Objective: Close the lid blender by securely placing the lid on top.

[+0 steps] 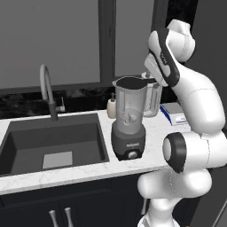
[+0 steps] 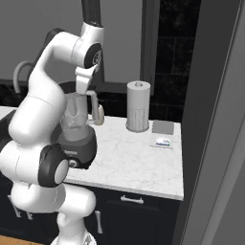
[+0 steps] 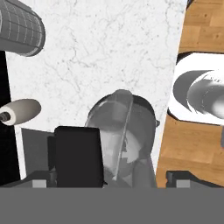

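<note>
Fingertips first: two small dark nubs at the bottom edge of your hand view, set well apart, so your gripper stands wide and clasps nothing. Between them, toward the lower left, there's one black, flat-faced slab; I can't tell you what it is.

Look at the centre of the left base view now: one blender, with a clear tapered jar, a pouring spout and a side handle, sitting on a dark grey matte base with one round front knob. One lid, a flat black disc, lies at the jar's mouth in the upper middle of that frame; whether it is seated all the way you can't judge.

Your counter is white marble with fine grey veins. On it, count one ribbed grey cylinder upright in the upper middle of the right base view, one flat grey square pad just beside it, and one small cream bottle behind the blender. At left, there's one dark rectangular sink and one curved grey faucet.
</note>
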